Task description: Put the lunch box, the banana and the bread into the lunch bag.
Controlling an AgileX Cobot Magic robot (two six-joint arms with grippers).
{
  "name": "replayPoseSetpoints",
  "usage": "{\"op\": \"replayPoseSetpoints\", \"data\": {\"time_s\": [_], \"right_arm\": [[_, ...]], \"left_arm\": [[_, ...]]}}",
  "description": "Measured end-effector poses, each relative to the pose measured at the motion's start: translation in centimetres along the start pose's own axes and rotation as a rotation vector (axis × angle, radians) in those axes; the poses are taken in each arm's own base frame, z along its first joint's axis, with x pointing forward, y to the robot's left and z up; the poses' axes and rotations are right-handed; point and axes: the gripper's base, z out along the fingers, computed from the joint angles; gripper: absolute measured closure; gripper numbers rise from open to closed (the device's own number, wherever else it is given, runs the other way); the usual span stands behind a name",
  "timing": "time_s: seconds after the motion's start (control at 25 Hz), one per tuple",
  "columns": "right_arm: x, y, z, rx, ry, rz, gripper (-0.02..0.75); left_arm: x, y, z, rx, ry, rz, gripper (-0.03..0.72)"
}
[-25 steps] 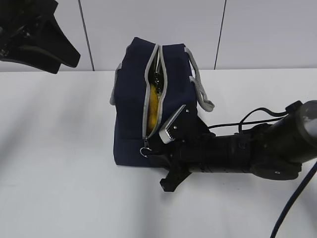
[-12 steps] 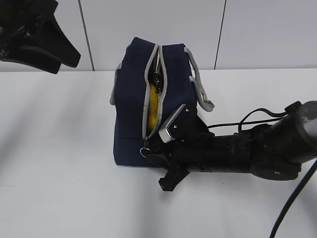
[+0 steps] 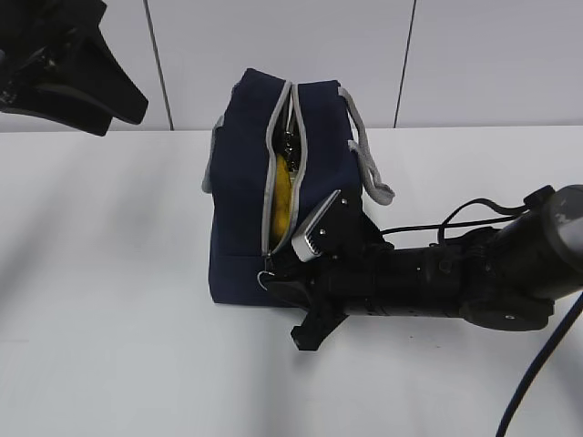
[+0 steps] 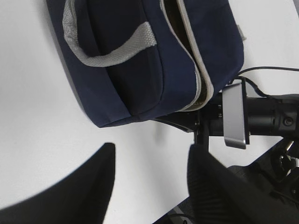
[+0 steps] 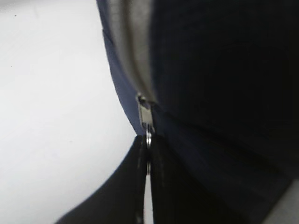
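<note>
At the near end of the lunch bag (image 3: pixel 246 182), my right jaws (image 5: pixel 148 156) were pinched on the ring pull (image 5: pixel 148 140). The zipper track (image 3: pixel 271 173) ran away from them; my left jaws (image 4: pixel 149 186) hung open, well apart.

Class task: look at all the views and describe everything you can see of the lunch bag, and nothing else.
The lunch bag is navy fabric with grey zipper tape and grey webbing handles. It rests on the white table with its zipper opening parted, showing yellow inside. The metal zipper slider sits at the near low end. The right gripper is shut on its ring pull; the left gripper hangs clear of the bag.
</note>
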Motion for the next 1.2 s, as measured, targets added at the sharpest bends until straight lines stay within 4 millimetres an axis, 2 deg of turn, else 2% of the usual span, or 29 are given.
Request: {"op": "replayPoseSetpoints", "data": {"time_s": [1.04,1.2], "right_arm": [[-0.7,0.3,-0.5,-0.03,0.004,-0.044,0.754],[-1.0,0.5,-1.2,-0.03,0.005,-0.042,0.754]], "left_arm": [[0.0,0.0,0.0,0.001,0.003,0.0,0.328],[0.0,0.0,0.0,0.001,0.003,0.0,0.328]]}}
